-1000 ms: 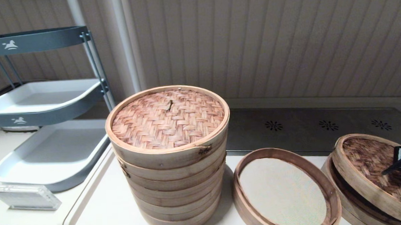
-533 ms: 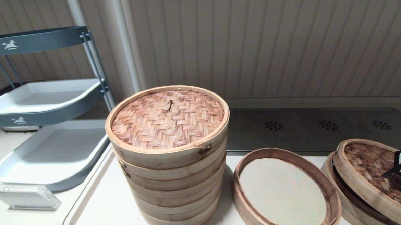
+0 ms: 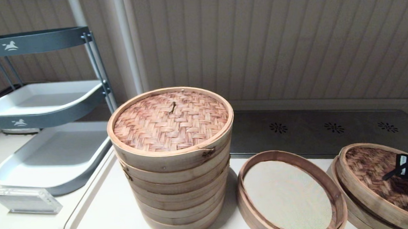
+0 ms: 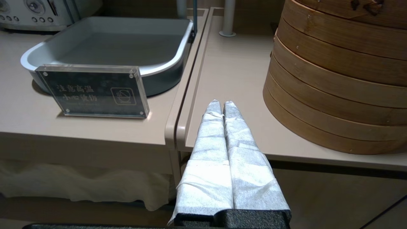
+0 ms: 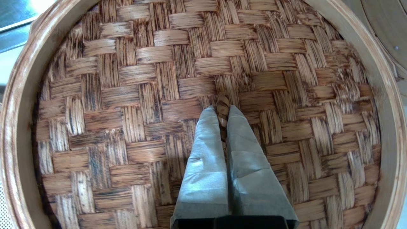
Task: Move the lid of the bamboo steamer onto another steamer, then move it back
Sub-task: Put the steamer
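Pinching lid (image 5: 133, 95) knot (image 5: 223, 106), right gripper (image 5: 222, 111).

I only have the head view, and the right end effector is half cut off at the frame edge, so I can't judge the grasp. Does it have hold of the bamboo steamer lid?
Observer: Yes. The right wrist view shows the right end effector shut on the centre knot of the bamboo steamer lid.
Operator: Pinched from both sides?
Observer: Yes, one of the fingers lies on each side, and the knot shows between the tips.
Operator: And the left arm? I don't see it.
Observer: The left end effector is shut and empty, above the counter edge beside the base of the tall steamer stack.
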Available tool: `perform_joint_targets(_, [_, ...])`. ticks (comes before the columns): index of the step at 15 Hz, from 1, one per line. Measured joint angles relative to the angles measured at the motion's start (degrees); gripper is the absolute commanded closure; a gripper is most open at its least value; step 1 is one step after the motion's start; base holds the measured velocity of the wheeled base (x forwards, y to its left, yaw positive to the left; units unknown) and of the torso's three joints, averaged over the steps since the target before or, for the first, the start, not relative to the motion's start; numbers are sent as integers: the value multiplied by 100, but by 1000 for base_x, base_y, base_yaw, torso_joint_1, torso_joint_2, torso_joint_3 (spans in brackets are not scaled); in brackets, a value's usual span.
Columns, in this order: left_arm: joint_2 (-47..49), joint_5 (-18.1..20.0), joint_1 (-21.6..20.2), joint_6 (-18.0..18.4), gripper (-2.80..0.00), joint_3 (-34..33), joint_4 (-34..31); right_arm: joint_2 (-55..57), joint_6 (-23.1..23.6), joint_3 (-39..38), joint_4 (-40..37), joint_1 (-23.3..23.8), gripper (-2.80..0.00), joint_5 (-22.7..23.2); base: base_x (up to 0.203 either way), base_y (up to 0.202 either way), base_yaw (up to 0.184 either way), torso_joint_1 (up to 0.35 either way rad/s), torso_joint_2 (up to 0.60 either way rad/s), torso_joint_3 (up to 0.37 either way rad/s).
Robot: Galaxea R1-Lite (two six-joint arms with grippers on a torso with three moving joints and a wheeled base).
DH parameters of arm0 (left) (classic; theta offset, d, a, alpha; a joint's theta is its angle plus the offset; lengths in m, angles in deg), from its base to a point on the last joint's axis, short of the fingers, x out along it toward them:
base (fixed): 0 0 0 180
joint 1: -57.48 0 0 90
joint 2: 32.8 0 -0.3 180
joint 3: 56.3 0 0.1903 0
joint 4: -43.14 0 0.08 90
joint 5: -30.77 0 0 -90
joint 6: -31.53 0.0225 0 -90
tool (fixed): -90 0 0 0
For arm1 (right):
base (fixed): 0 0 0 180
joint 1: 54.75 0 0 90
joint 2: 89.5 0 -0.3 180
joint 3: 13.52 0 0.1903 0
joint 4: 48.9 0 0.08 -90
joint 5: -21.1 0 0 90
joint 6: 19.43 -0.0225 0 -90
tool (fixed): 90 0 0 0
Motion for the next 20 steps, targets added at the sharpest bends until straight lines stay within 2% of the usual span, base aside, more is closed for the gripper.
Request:
perform_joint_targets(13, [0, -2, 0, 0, 0, 0, 0, 204, -11, 14, 54, -13, 0, -4, 0, 0, 0, 0, 0, 0])
perform_joint_targets(17, [0, -1, 0, 1, 0, 0, 0, 379, -1, 27, 504, -16, 0, -9, 0, 0, 0, 0, 0, 0])
perform_joint_targets(20, [0, 2, 0, 0, 0, 0, -5, 441, 2, 21, 557, -2, 0, -3, 0, 0, 0, 0, 0, 0])
